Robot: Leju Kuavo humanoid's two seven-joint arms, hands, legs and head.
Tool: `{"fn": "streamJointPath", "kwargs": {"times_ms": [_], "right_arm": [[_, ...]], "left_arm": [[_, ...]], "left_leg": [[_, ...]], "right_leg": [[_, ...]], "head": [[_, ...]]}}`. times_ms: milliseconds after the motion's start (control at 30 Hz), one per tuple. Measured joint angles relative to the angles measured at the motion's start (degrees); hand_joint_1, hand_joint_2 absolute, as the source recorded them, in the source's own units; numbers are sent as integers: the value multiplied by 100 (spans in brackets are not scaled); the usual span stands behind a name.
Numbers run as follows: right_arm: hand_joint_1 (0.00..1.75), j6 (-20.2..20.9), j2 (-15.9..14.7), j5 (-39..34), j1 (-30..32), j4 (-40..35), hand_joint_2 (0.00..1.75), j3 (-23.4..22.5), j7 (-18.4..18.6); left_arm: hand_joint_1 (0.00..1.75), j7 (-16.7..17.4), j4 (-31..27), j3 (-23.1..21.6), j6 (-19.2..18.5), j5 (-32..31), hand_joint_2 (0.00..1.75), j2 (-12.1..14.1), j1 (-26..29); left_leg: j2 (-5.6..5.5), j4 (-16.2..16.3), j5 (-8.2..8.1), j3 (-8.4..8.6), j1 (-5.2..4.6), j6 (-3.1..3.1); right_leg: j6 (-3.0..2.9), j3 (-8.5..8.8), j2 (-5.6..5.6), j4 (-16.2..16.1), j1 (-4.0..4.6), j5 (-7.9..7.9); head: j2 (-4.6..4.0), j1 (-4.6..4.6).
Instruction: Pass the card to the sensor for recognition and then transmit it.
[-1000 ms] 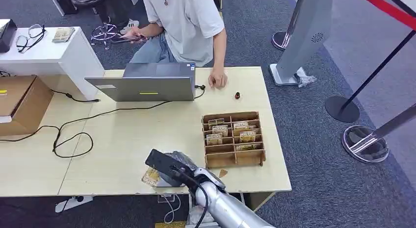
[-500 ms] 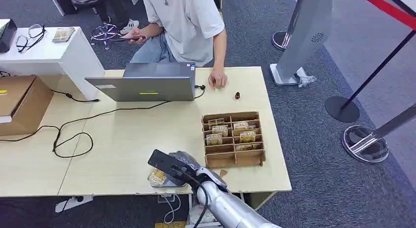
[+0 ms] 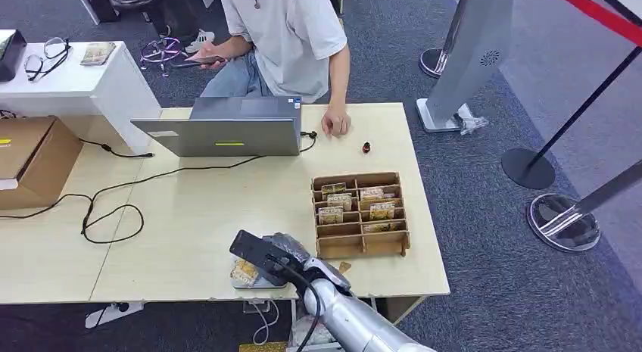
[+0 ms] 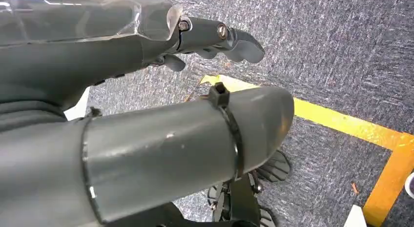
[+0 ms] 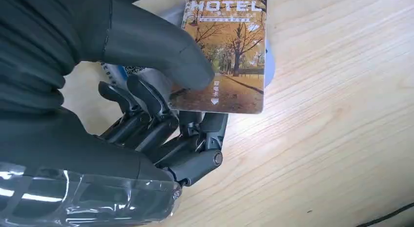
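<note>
My right hand hovers low over the table's front edge, pinching a hotel card with an autumn-tree picture. In the right wrist view the thumb presses the card onto the fingers. The card lies flat over a pale blue-white sensor pad, whose edge peeks out behind it. The pad sits at the table edge under the card. My left hand hangs over grey carpet, fingers loosely extended and holding nothing.
A wooden card rack with several more cards stands just right of my hand. A laptop and black cables lie farther back and to the left. A person sits behind the table with a hand resting on it. A cardboard box is far left.
My right hand has slid the card slightly right along the table's front edge, over the sensor pad. Nothing else has moved.
</note>
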Motion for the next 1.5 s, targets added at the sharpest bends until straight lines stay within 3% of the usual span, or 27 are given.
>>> {"fn": "streamJointPath", "kwargs": {"times_ms": [867,1100,1500], "right_arm": [[175,-518,122,479,-362,719,175,-474,249],[175,-726,127,933,-355,798,175,-472,315],[175,-831,129,1185,-346,833,175,-472,411]], "left_arm": [[0,-22,0,-35,-138,-205,0,42,-5],[0,-225,0,-37,109,-205,0,-17,-3],[0,-243,0,-39,98,-223,0,-59,-3]], "left_leg": [[-1,0,0,0,-1,0],[-1,1,0,0,-1,0],[-1,1,0,2,0,0]], "right_leg": [[0,1,0,0,-1,0],[0,1,-1,0,-1,0],[0,1,0,0,0,0]], "head": [[0,2],[0,0],[0,2]]}}
